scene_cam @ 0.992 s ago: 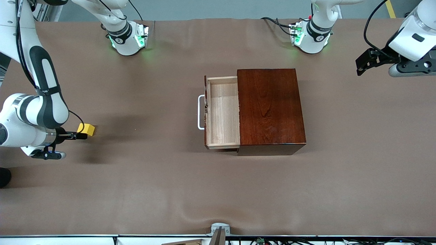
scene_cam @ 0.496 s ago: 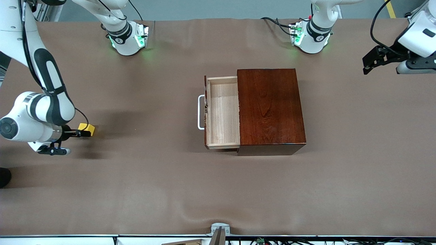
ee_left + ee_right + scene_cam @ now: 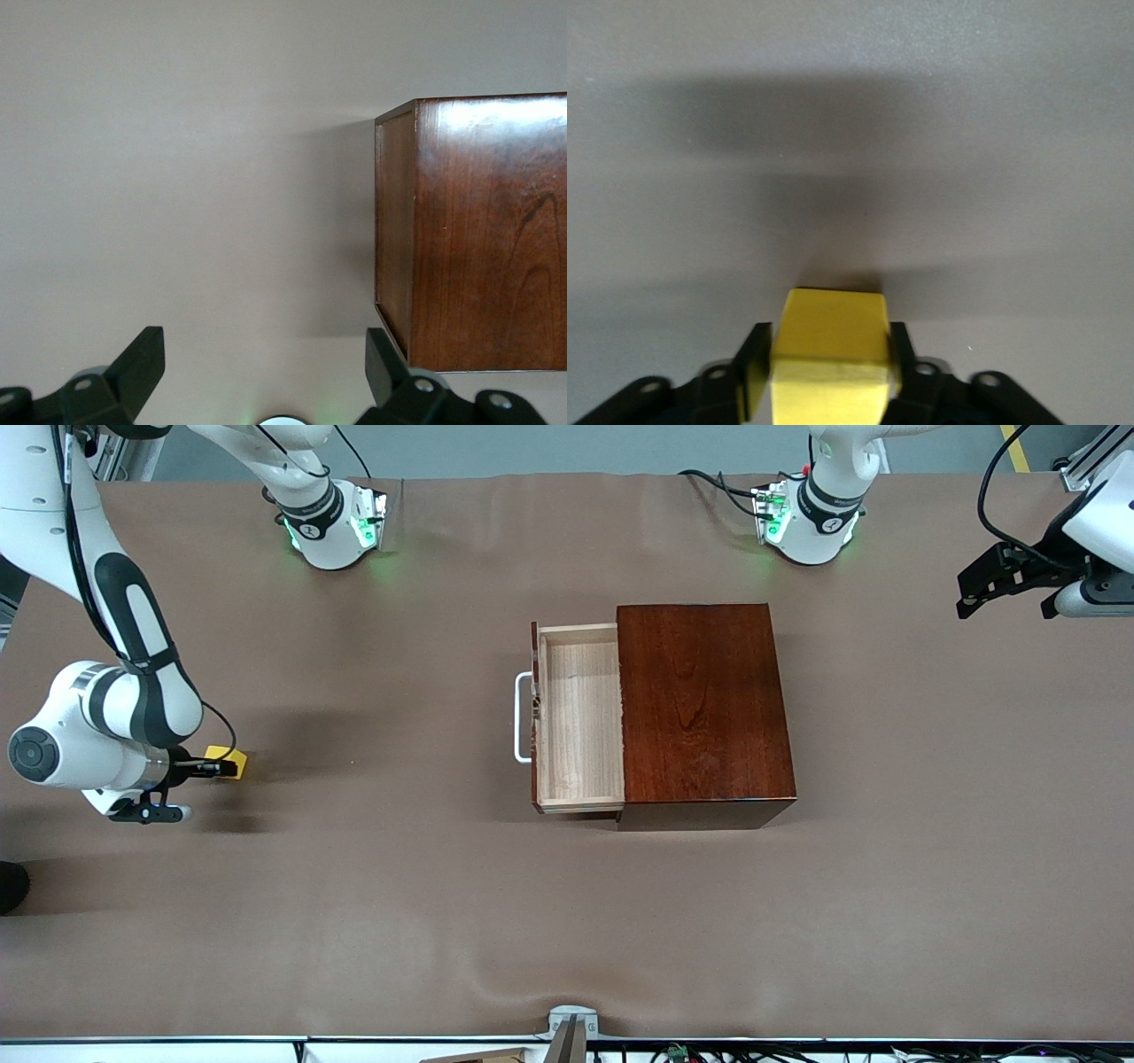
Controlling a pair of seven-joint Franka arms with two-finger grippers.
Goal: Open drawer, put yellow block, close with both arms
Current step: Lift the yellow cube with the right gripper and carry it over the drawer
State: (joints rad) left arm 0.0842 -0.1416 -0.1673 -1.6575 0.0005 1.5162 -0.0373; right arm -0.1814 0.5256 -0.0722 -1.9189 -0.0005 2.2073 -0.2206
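My right tool gripped the yellow block on the counter; left tool hung wide, waiting; drawer was open.

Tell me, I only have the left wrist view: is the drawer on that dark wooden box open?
Observer: Yes. The pale-wood drawer with the white bar handle is pulled out of the glossy dark mahogany box, toward the right arm's end of the table. Its tray holds nothing.
Operator: Where's the block?
Observer: The small bright yellow cube is at the right arm's end of the table, gripped on both sides by the right pincer.
Operator: And where does my left pincer sit?
Observer: The left pincer is open over the left arm's end of the table, apart from the box. That arm waits.
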